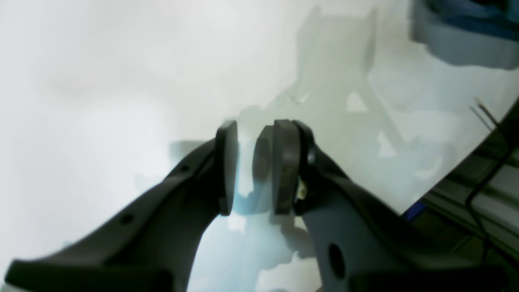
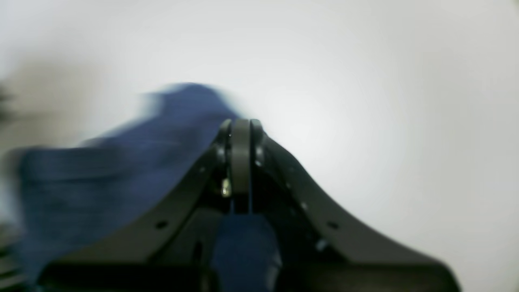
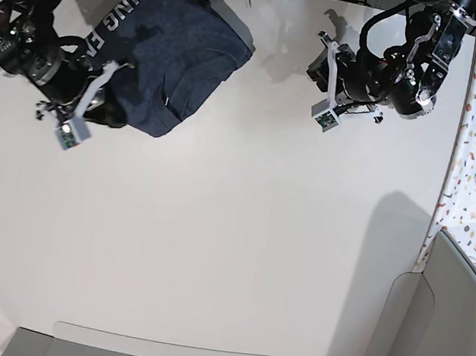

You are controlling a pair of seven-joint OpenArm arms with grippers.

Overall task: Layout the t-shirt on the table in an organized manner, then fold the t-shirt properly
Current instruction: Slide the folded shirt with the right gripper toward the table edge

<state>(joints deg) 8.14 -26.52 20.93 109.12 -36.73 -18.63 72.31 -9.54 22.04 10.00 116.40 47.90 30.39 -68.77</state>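
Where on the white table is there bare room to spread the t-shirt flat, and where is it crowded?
The table is bare across its middle and near half, from the t-shirt down to the grey edge. A second bare strip lies between the t-shirt and the left end effector. The far-left corner is crowded: the right end effector grips the bunched cloth there.

The table [image 3: 229,246] is a wide white matte top filling most of the base view. The t-shirt [image 3: 172,44] lies bunched on it near the far left corner (white lettering showing along one edge), the remaining surface bare white.
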